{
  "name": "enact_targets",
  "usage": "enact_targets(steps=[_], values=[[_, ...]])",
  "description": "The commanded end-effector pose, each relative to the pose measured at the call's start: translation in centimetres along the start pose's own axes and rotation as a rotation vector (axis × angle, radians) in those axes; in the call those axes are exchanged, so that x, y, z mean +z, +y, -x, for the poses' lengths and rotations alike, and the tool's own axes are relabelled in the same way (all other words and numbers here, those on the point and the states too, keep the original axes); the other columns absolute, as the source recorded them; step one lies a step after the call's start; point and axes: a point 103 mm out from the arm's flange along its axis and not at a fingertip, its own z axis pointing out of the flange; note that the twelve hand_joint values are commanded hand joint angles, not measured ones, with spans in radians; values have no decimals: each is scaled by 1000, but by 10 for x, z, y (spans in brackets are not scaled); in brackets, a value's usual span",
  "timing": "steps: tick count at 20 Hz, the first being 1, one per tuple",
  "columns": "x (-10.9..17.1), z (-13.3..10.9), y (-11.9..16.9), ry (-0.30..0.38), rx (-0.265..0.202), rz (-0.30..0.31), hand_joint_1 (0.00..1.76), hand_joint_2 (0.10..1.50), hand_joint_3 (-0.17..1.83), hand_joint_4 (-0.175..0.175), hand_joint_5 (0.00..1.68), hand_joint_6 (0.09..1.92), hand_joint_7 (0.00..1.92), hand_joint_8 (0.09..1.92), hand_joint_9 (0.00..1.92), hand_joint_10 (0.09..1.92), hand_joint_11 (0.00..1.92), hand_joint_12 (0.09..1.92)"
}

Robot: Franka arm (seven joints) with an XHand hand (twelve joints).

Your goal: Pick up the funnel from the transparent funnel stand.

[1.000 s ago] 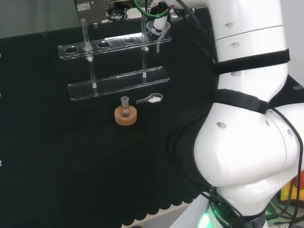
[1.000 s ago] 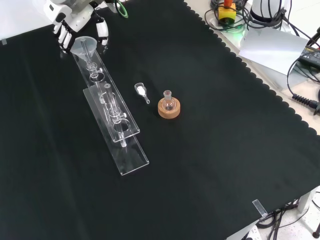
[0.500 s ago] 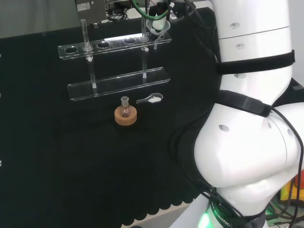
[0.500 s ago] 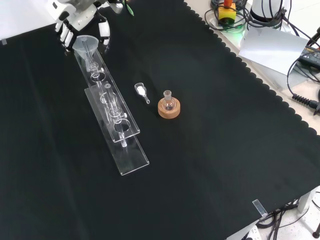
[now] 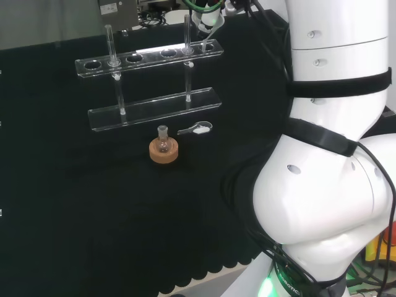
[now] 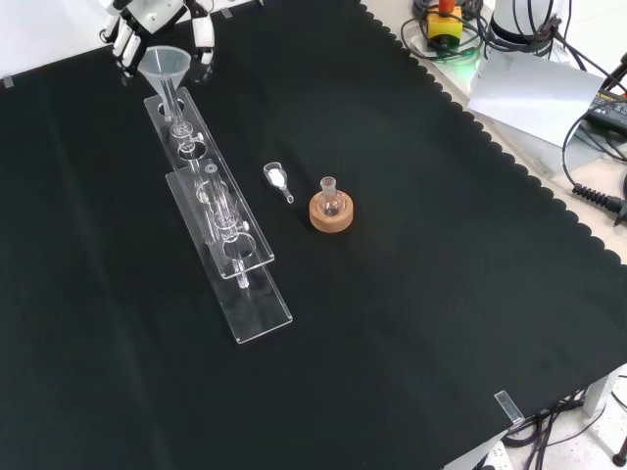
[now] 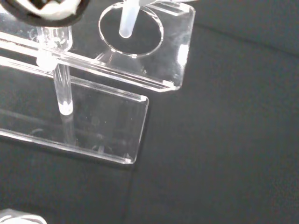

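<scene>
**Funnel lifted almost clear of the stand's end hole**

Curled round the funnel (image 6: 165, 67), at the far left corner of the cloth in the front view: the hand (image 6: 147, 22), fingers wrapped about the cone from behind; funnel upright, cone above the top shelf of the transparent funnel stand (image 6: 217, 211); in the wrist view, stem tip (image 7: 125, 29) poised over the round end hole (image 7: 131, 31), seemingly at or just above the shelf, though hard to tell exactly. Best finished by a straight vertical lift until the stem tip sits plainly above the shelf; no sideways drift before that, lest the stem catch the hole's rim and tip the stand; funnel kept upright throughout. Well apart on the near side in the head view: small flask on a cork ring (image 5: 163, 150) and a small scoop (image 5: 197, 129); no hindrance.
</scene>
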Motion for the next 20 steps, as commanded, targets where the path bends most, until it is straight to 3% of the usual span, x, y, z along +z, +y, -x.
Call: enact_targets(steps=[1,14,16,20], values=[[-18,8,-28,-13,36,-13,856,741,555,-12,471,703,352,760,888,678,395,1296],[-20,10,-104,-44,81,-13,861,736,570,-16,447,713,339,747,957,700,407,1295],[-17,8,-115,-23,50,-14,862,735,571,-16,446,714,337,745,959,700,409,1294],[-9,-1,-139,-58,70,-23,864,733,576,-16,444,718,335,742,962,700,414,1293]])
